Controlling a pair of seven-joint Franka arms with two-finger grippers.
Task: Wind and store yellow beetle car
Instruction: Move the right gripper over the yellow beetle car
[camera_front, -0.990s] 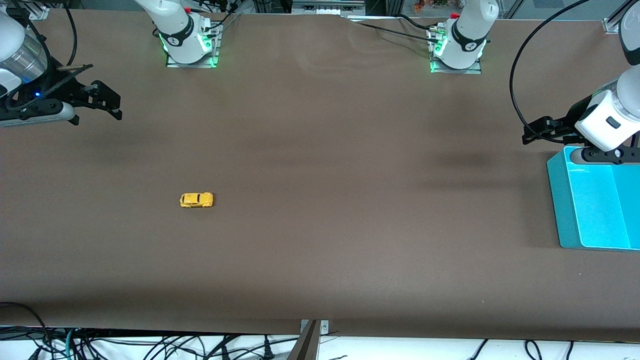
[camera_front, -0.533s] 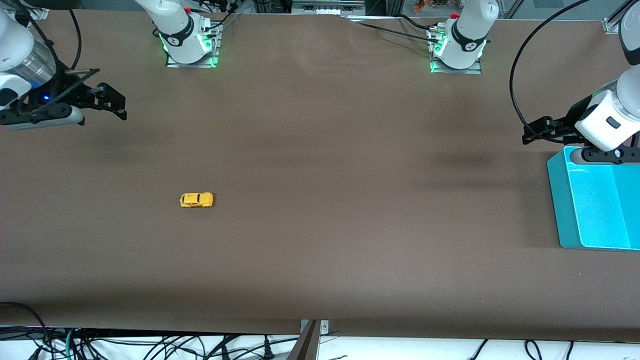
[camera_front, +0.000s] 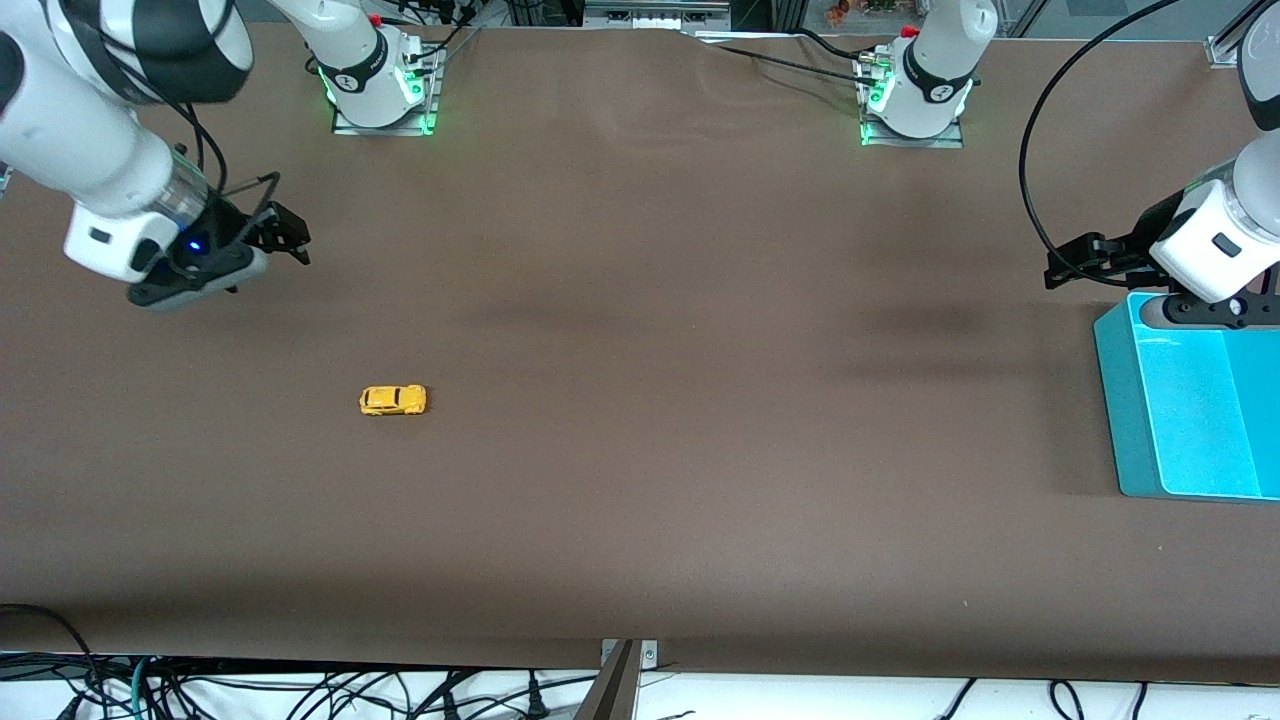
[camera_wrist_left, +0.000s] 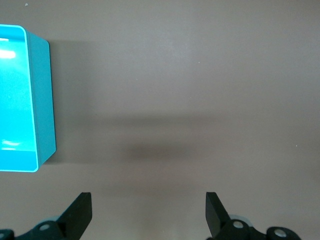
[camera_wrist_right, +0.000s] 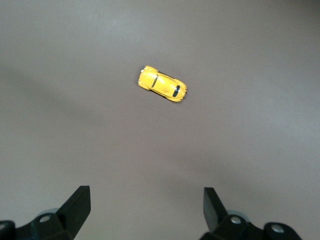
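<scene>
Yellow beetle car (camera_front: 393, 400) on its wheels on brown table (camera_front: 640, 450), toward the right arm's end. Right gripper (camera_front: 290, 240) up in the air, jaws spread, empty, well apart from car. Left gripper (camera_front: 1062, 268) waits agape beside turquoise bin (camera_front: 1125, 420).

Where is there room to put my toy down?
Almost anywhere: bare brown table stretches between the yellow beetle car and the blue bin. The only tight spot is by the bin, where the left gripper waits, open.
</scene>
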